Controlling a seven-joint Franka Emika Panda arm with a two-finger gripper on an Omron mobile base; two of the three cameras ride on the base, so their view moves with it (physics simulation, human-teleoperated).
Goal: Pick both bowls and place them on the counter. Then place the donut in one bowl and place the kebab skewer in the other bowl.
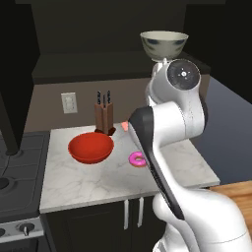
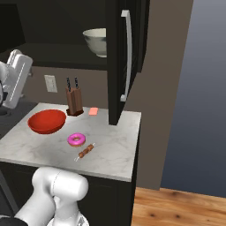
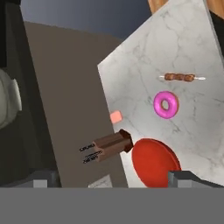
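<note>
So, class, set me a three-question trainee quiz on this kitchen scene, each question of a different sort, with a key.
1. True or false: the red bowl sits on the counter.
2. Where is the cream-grey bowl? A) beside the donut B) up on the cabinet shelf C) on the stove
3. Fill in: between the donut and the counter's front edge lies the ____.

Key:
1. True.
2. B.
3. The kebab skewer.
</note>
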